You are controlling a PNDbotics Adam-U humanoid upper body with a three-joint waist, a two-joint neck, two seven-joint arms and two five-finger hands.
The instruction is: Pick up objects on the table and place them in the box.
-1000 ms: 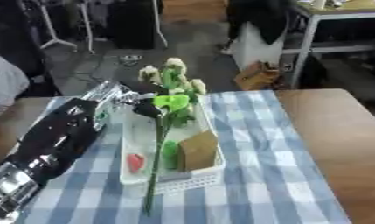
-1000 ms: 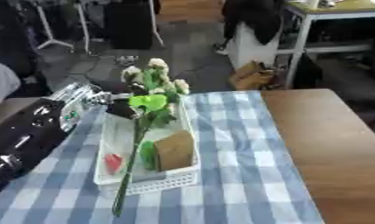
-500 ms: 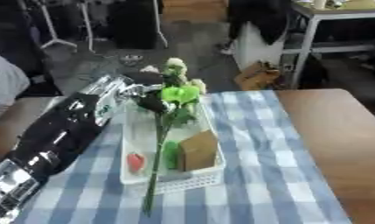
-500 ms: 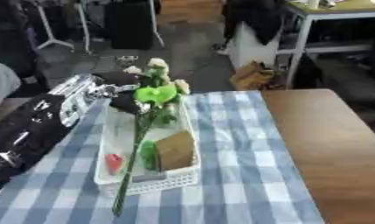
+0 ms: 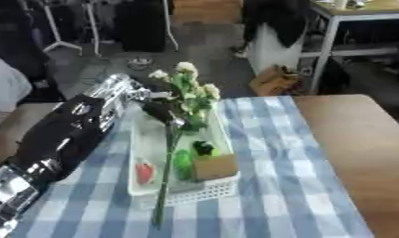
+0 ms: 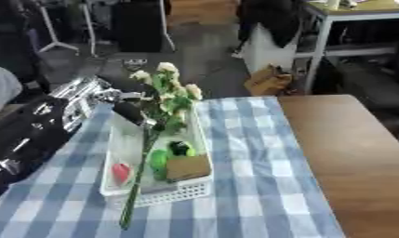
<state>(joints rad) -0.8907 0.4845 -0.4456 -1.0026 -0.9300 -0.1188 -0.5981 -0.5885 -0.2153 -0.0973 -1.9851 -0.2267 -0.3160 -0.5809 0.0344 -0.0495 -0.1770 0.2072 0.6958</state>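
Note:
A long-stemmed flower [image 5: 186, 82] with pale blossoms lies lengthwise over the white basket [image 5: 194, 193]. Its green stem [image 5: 165, 176] sticks out past the basket's front wall. My left hand [image 5: 160, 109] comes in from the left, and its dark fingers are curled on the stem just below the blossoms, over the basket's far end. Inside the basket lie a red thing [image 5: 143, 172], a green thing [image 5: 182, 163], a brown box [image 5: 215, 166] and a small dark thing [image 5: 204, 148]. My right hand shows in no view.
A blue-and-white checked cloth [image 5: 283, 186] covers the middle of the table. Bare wood [image 5: 357, 139] runs along the right side. Beyond the far edge the floor holds a cardboard box [image 5: 272, 80] and metal shelving legs.
My left hand has barely moved over the basket's far end, and the flower's upper part is where it was. The stem's lower end has stayed in place.

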